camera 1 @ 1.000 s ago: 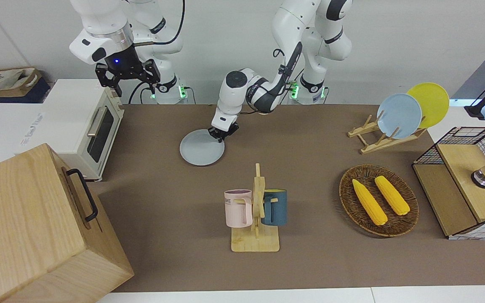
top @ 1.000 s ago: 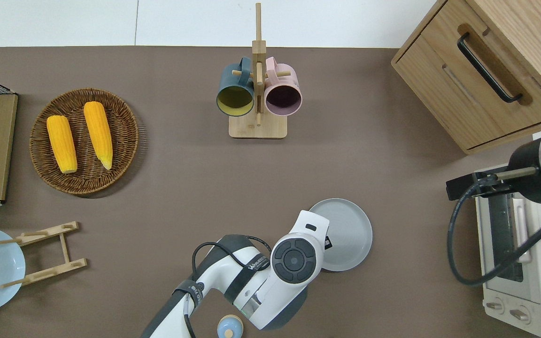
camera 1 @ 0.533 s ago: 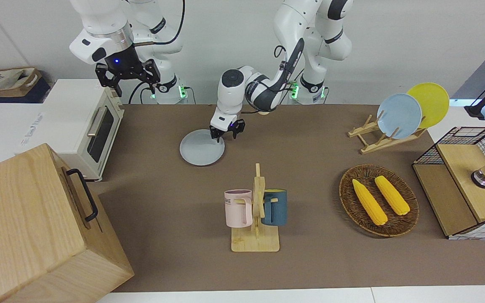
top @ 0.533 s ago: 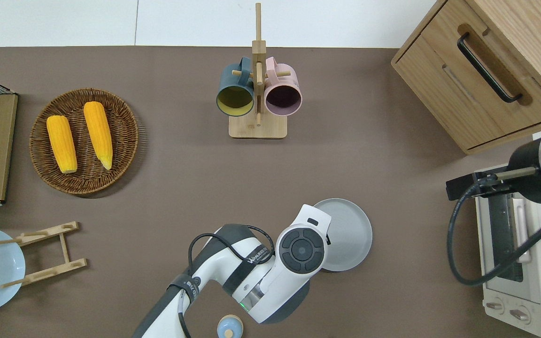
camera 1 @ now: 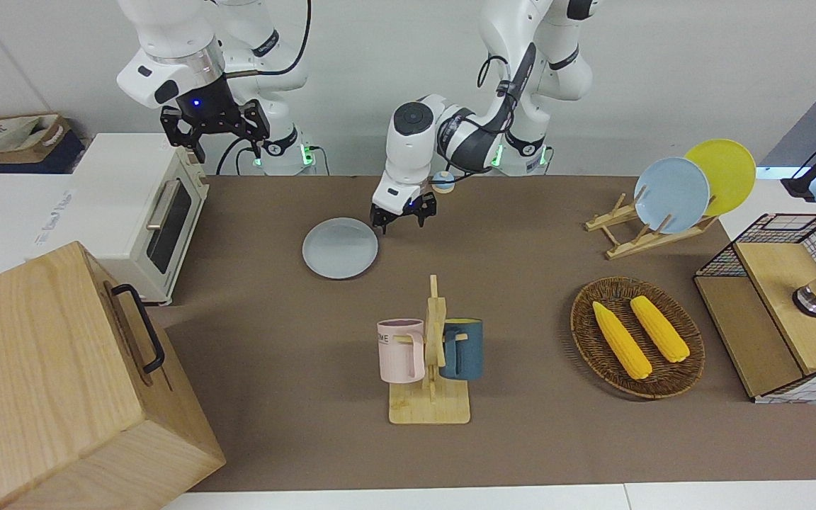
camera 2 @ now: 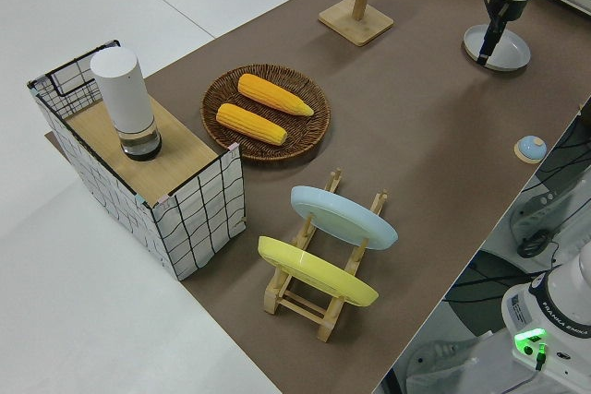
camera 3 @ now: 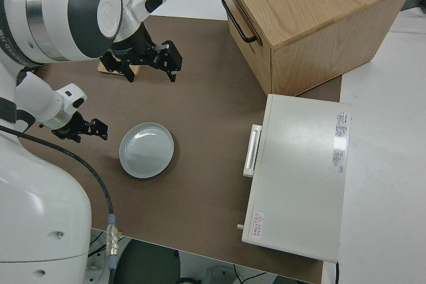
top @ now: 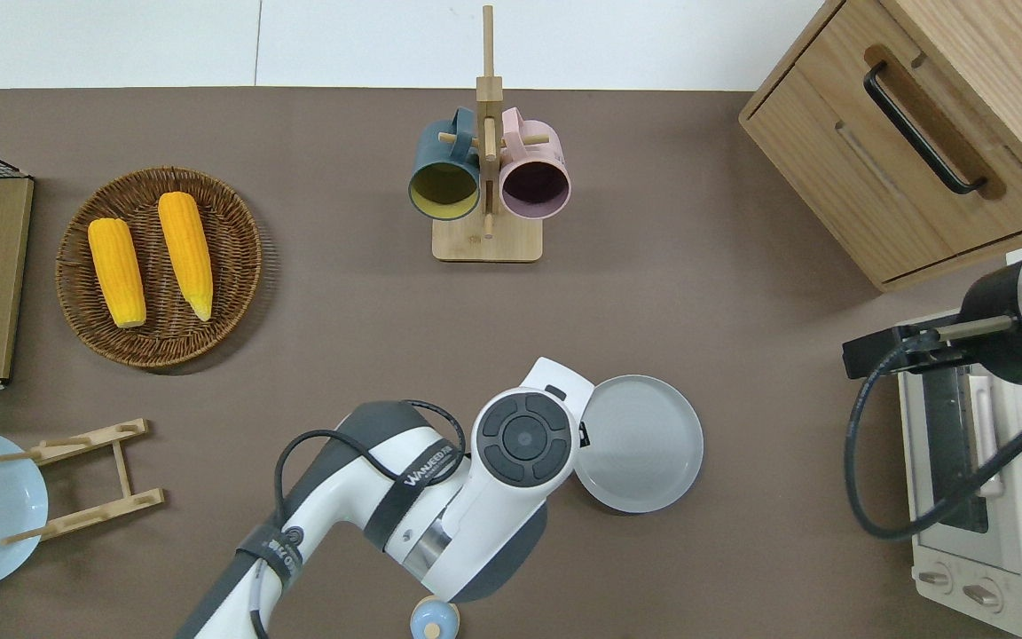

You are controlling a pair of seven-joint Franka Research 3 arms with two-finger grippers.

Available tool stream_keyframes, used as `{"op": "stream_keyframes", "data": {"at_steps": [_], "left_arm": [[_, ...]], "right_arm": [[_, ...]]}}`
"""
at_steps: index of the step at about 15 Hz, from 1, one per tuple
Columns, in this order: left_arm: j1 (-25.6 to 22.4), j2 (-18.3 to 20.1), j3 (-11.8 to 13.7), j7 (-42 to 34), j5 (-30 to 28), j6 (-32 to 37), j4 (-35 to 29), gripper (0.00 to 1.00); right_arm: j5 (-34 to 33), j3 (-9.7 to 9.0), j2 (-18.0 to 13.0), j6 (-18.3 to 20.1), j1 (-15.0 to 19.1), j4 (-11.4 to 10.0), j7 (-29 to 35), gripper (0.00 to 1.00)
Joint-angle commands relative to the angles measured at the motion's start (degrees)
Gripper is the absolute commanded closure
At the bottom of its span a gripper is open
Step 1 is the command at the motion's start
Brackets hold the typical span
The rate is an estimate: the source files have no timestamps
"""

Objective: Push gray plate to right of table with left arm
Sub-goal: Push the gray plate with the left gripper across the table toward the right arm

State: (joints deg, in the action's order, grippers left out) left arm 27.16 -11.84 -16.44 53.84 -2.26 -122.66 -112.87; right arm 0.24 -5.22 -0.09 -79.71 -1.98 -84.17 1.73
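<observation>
Left of centre in the front view, the gray plate lies flat on the table, between the toaster oven and the mug rack, toward the right arm's end but well short of the oven and the table edge. Just beside it, at centre frame, the left gripper hangs low with its fingers spread apart and nothing between them; in the right side view, at middle left, it stands clear of the plate's rim, not touching. From overhead the left arm fills the lower middle of the frame and its wrist overlaps the plate's edge, so contact cannot be read there. Upper left of the front view, the right gripper is parked, fingers open and empty. Judgement: the push looks largely done, since the plate sits on the right arm's half and the gripper is off it. Bare mat is left between plate and oven, so a further shove may be wanted; otherwise only pulling the arm away is left.
</observation>
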Motion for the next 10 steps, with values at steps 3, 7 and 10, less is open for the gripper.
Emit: {"op": "stream_keyframes", "data": {"at_steps": [3,7,10], "left_arm": [[-5.0,3.1,0.2,-7.5,0.9,12.7,5.3,0.0],[-9.5,6.5,0.2,-14.4,0.9,16.7,5.9,0.0],[-12.7,8.7,0.3,-19.5,0.9,19.9,6.0,0.01]], "right_arm": [[0.5,-0.23,-0.4,0.7,0.7,0.0,-0.1,0.017],[0.5,-0.32,-0.4,0.7,0.7,0.0,-0.1,0.017],[0.5,-0.32,-0.4,0.7,0.7,0.1,-0.1,0.017]]}}
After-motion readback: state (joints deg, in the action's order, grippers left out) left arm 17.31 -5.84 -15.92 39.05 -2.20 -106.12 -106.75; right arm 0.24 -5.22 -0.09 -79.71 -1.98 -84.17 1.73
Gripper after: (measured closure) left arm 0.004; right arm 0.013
